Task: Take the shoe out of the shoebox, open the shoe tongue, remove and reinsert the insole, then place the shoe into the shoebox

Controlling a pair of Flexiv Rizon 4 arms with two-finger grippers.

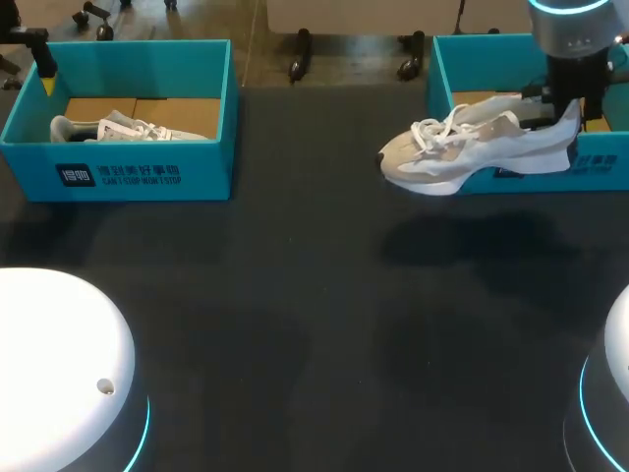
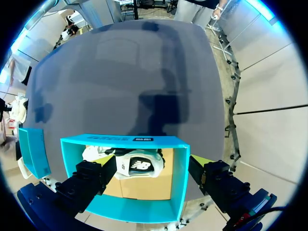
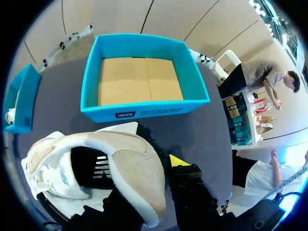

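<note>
Shoe (image 1: 462,152) heel-first in right hand (image 1: 567,116)

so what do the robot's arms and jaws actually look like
Both arms rise from white domed bases ringed with glowing cyan light. The right arm has a silver-grey cylindrical link with the same cyan ring, ending in a black wrist block. The jaws are black, blocky fingers with bright yellow tips.

Robot lab: dark table (image 1: 314,334), twin arm bases (image 1: 59,364).
</note>
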